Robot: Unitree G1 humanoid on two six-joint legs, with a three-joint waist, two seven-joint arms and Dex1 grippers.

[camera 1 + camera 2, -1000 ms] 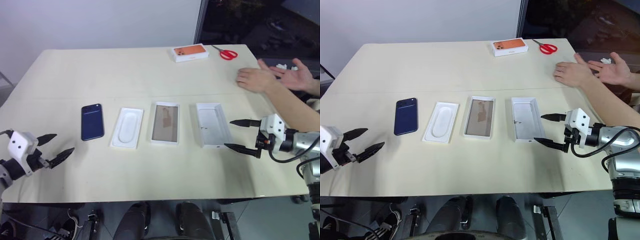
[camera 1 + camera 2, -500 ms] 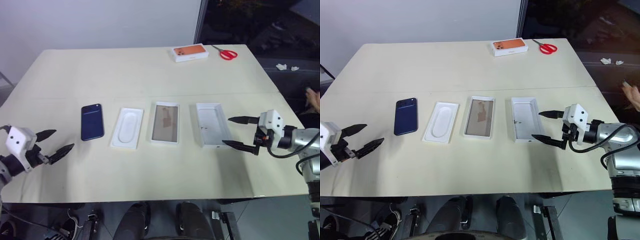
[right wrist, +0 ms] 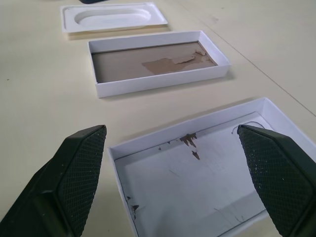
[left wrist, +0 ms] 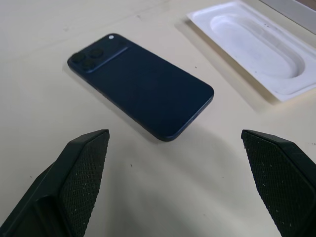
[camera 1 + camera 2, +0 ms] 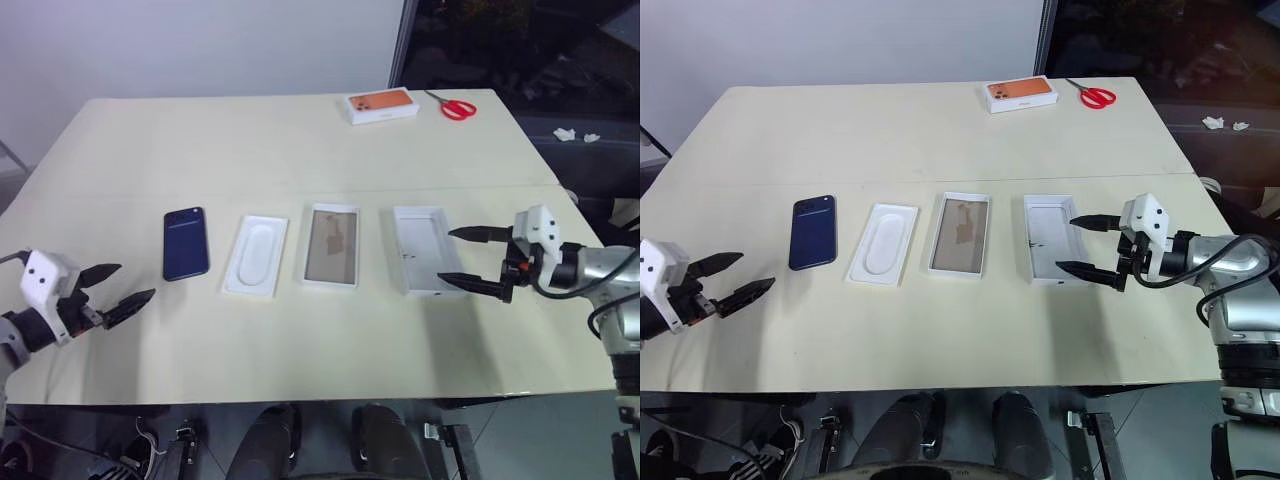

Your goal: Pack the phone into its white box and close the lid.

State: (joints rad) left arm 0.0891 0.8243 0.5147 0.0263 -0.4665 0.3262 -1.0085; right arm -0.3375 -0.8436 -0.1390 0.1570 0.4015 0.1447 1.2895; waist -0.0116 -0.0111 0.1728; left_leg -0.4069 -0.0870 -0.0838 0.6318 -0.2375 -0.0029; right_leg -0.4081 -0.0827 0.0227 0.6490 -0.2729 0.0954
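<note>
The dark blue phone (image 5: pixel 186 244) lies back up on the table, camera cluster at its far end. To its right sits a thin white insert (image 5: pixel 255 256), then the white box (image 5: pixel 331 246) with its brownish inside up, then the lid (image 5: pixel 427 263) lying hollow side up. My left gripper (image 5: pixel 135 281) hovers open near the table's front left, pointing at the phone (image 4: pixel 140 89) and a short way from it. My right gripper (image 5: pixel 445 255) stands open at the lid's right edge, its fingers over that rim. The lid (image 3: pixel 207 168) and the box (image 3: pixel 153 61) lie ahead of it.
An orange-printed box (image 5: pixel 381 106) and red scissors (image 5: pixel 456 107) lie at the far right of the beige table (image 5: pixel 300 150). A seam runs across the tabletop behind the row of parts.
The person's hands that rested on the far right of the table have withdrawn. My right gripper has edged slightly towards the lid. The left gripper has stayed about where it was.
</note>
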